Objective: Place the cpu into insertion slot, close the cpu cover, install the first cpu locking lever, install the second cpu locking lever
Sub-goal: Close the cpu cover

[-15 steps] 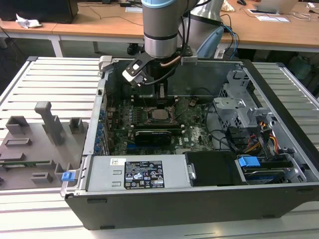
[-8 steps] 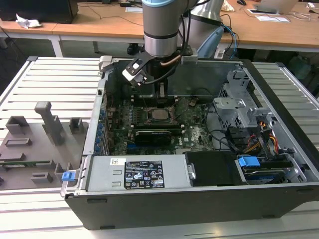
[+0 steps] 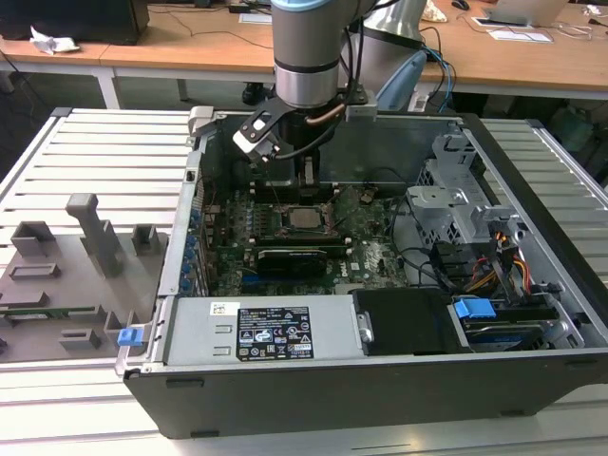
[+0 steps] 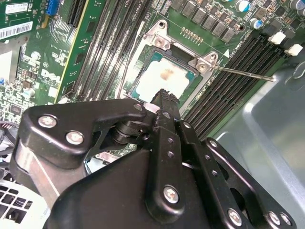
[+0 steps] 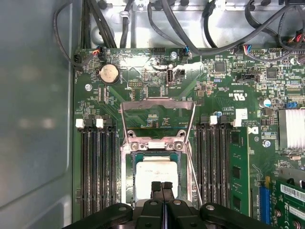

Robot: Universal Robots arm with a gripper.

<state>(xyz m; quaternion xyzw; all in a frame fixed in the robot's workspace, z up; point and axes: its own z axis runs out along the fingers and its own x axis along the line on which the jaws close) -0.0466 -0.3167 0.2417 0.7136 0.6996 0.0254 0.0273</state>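
Black pincer (image 5: 162, 186) fingers pressed together, gripping nothing, tips at the silver cpu (image 5: 156, 171) seated in the insertion slot (image 5: 128, 167), mid-frame in the exterior view; cpu cover (image 5: 157, 102) flipped open.

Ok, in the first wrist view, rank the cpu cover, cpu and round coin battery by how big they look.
1. cpu cover, largest in outline though it stands open and foreshortened
2. cpu, partly behind the end effector
3. coin battery, clearly smallest
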